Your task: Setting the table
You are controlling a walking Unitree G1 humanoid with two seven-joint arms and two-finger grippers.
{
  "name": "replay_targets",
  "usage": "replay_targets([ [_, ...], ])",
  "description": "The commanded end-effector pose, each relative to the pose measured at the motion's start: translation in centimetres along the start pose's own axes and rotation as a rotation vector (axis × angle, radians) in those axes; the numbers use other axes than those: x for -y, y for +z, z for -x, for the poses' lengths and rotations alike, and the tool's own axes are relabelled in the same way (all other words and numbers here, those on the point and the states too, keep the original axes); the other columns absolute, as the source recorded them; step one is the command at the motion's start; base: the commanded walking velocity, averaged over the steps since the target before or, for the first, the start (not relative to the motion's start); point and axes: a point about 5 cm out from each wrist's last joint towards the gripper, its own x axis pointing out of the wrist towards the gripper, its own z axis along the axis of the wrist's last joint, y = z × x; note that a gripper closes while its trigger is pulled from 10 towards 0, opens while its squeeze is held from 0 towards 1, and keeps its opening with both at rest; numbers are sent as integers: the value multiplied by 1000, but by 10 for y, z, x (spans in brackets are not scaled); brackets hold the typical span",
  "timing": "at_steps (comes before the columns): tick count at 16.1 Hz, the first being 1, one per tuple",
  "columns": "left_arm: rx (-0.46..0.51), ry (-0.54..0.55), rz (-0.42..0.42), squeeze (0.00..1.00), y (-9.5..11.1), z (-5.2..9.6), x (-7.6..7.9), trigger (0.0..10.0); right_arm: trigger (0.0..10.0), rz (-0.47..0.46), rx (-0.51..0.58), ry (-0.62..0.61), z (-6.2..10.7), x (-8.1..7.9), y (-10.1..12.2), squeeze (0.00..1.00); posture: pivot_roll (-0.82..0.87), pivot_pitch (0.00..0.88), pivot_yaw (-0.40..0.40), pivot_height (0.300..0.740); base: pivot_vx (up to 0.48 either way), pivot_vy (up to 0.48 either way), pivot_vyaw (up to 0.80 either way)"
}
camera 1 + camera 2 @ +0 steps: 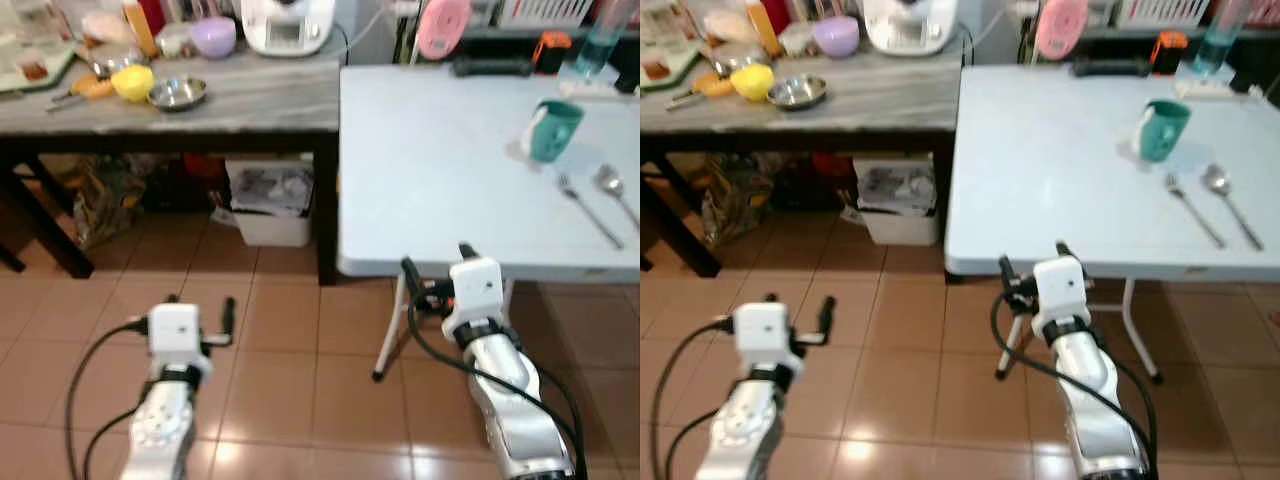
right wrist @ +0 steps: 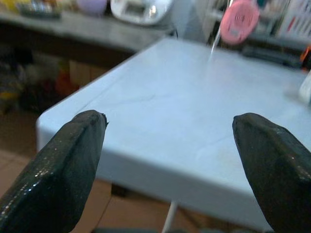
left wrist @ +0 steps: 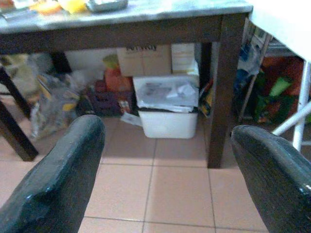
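While both arms hang low over the tiled floor, head views: white worktop [image 1: 440, 170] carries a green mug [image 1: 553, 129], with a fork [image 1: 588, 208] and spoon [image 1: 618, 190] just beside each other nearer the worktop's front edge than the mug. Right claw [image 1: 437, 258] released, empty, just at that front edge. Left claw [image 1: 200, 305] released, well apart from the worktop. Left wrist: fingers [image 3: 58, 179] spread, white bin [image 3: 167, 121] under the neighbouring dark worktop [image 3: 121, 14]. Right wrist: fingers [image 2: 63, 170] spread before the white worktop's corner.

Soft even indoor light, glare patches on floor tiles [image 1: 300, 350], wrist views slightly blurred
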Motion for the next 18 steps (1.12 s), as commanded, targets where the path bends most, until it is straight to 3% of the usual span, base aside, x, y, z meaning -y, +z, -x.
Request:
replay_targets([
  [1, 18, -6, -3, 0, 4, -1, 3, 10000, 10000, 15, 5, -16, 2, 7, 3, 0, -144, 88, 72, 740, 0, -394, 0],
  [6, 17, -17, -2, 0, 4, -3, 6, 10000, 10000, 29, -2, -15, 6, 8, 3, 0, -159, 83, 72, 740, 0, -394, 0],
  [12, 20, -28, 9, 0, 4, -5, 10, 10000, 10000, 33, -11, -20, 8, 9, 2, 0, -166, 84, 75, 740, 0, 0, 0],
  [15, 44, -38, 62, 0, 7, -6, 12, 10000, 10000, 36, -17, -24, 7, 10, 2, 0, -169, 85, 74, 740, 0, 0, 0],
  [18, 54, -54, 60, 0, 8, -7, 16, 10000, 10000, 34, -23, -19, 7, 9, 1, 0, -172, 86, 71, 740, 0, 0, -533],
])
